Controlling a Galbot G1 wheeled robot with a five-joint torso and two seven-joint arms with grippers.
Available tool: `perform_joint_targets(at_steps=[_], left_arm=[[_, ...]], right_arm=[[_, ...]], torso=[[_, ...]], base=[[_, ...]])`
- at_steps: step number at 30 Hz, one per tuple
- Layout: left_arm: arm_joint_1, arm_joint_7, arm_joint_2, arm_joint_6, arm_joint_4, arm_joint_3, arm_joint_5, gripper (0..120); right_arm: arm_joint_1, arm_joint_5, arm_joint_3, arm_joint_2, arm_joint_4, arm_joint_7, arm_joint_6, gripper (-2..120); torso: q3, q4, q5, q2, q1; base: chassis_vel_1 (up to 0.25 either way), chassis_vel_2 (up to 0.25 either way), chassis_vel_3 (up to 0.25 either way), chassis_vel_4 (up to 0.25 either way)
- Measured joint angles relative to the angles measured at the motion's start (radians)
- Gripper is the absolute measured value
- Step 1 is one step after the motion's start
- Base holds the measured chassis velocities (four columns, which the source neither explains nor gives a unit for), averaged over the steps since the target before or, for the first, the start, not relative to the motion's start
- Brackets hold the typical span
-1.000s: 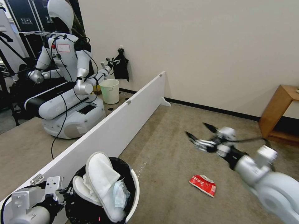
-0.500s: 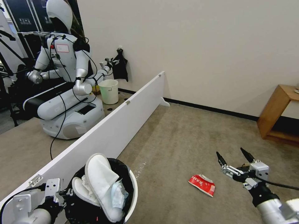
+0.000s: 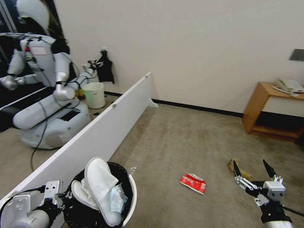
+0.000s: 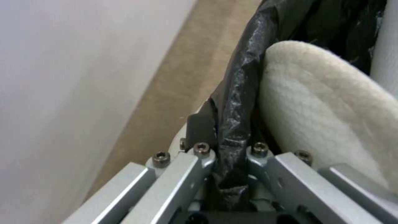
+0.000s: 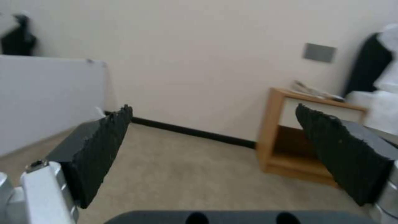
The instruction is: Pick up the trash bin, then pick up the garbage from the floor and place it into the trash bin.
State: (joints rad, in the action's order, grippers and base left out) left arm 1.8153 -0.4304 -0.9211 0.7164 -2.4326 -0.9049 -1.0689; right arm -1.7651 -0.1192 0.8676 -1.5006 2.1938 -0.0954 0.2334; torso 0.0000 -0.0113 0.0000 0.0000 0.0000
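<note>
The trash bin (image 3: 133, 197), white with a black bag over its rim, hangs at the lower left of the head view with two white slippers (image 3: 100, 181) and tissues inside. My left gripper (image 3: 65, 197) is shut on its rim; the left wrist view has the gripper (image 4: 230, 149) pinching the black bag beside a slipper (image 4: 327, 115). On the floor (image 3: 177, 142) lie a red snack packet (image 3: 193, 183) and a crumpled brown paper bag (image 3: 239, 170). My right gripper (image 3: 250, 164) hovers open just in front of the brown bag, its dark pads (image 5: 104, 146) wide apart and holding nothing.
A long white partition board (image 3: 104, 133) stands along the left. Beyond it are another white robot (image 3: 47, 107) and a pale bucket (image 3: 94, 95). A wooden side table (image 3: 272, 110) with a phone (image 3: 288, 85) stands by the right wall. Open carpet lies ahead.
The camera has turned right, so the scene shifted left and the brown bag came into view. My right arm dropped from mid-height to low at the right, still open. The left grip is unchanged.
</note>
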Motion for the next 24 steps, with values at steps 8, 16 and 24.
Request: perform_joint_targets(at_steps=[8,16,24], left_arm=[[-0.005,0.002,-0.03,-0.002,-0.014,0.016,0.007,1],[0.01,-0.002,-0.116,-0.003,-0.023,0.026,0.079,1],[0.016,-0.004,-0.175,-0.007,-0.035,0.047,0.142,1]], right_arm=[[-0.037,-0.019,0.005,-0.007,0.013,-0.045,0.026,100],[-0.047,-0.058,-0.006,0.038,0.008,-0.066,0.037,100],[-0.053,-0.046,-0.028,0.066,-0.012,-0.077,0.067,100]], torso=[[0.0,-0.0001,-0.0001,0.0,0.0],[0.0,0.0,-0.0001,0.0,0.0],[0.0,-0.0001,0.0001,0.0,0.0]], base=[[-0.12,-0.119,-0.121,-0.124],[-0.129,-0.123,-0.119,-0.129],[-0.081,-0.071,-0.082,-0.086]])
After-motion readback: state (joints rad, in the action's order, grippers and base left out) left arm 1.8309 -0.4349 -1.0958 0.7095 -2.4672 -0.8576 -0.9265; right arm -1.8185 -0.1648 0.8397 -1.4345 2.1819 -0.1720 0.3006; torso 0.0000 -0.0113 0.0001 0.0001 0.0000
